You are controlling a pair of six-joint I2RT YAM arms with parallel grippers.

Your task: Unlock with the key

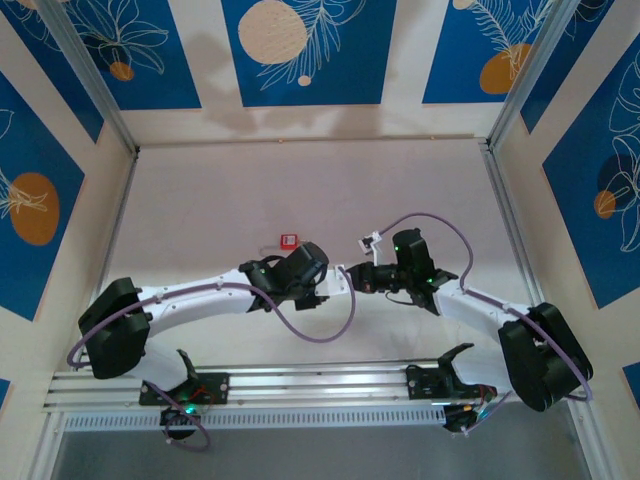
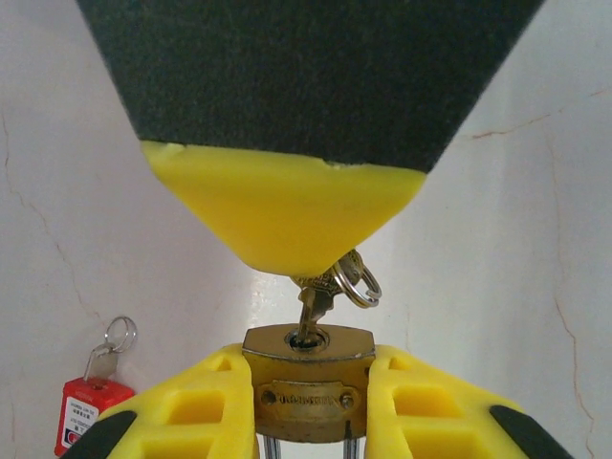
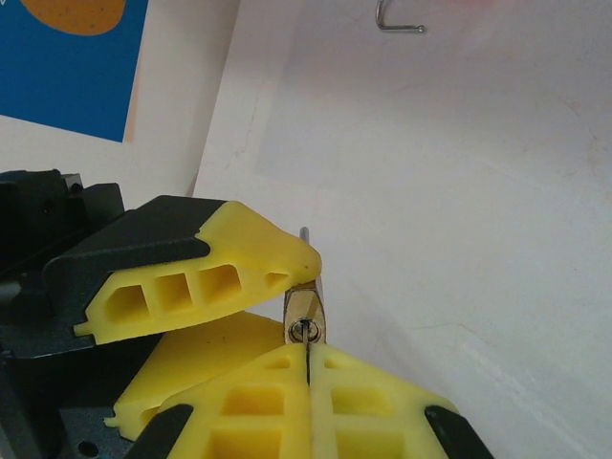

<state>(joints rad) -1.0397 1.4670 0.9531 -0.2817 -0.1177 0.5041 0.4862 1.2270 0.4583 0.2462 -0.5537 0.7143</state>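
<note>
A brass padlock (image 2: 308,397) sits between the yellow fingers of my left gripper (image 2: 308,371), which is shut on its body with the keyhole facing out. A key (image 2: 314,308) with a ring (image 2: 360,278) stands in the keyhole. My right gripper (image 3: 308,368) is shut on the key's bow, and its finger (image 2: 287,206) looms just above the lock. In the right wrist view the padlock (image 3: 307,313) shows end-on under a left finger (image 3: 220,263). From above, the left gripper (image 1: 333,281) and the right gripper (image 1: 357,276) meet nose to nose mid-table.
A red padlock (image 2: 86,413) with its own key lies on the table just left of the held lock, also seen from above as the red padlock (image 1: 289,240). The red padlock's metal shackle (image 3: 397,25) lies farther back. Patterned walls enclose the white table (image 1: 220,190).
</note>
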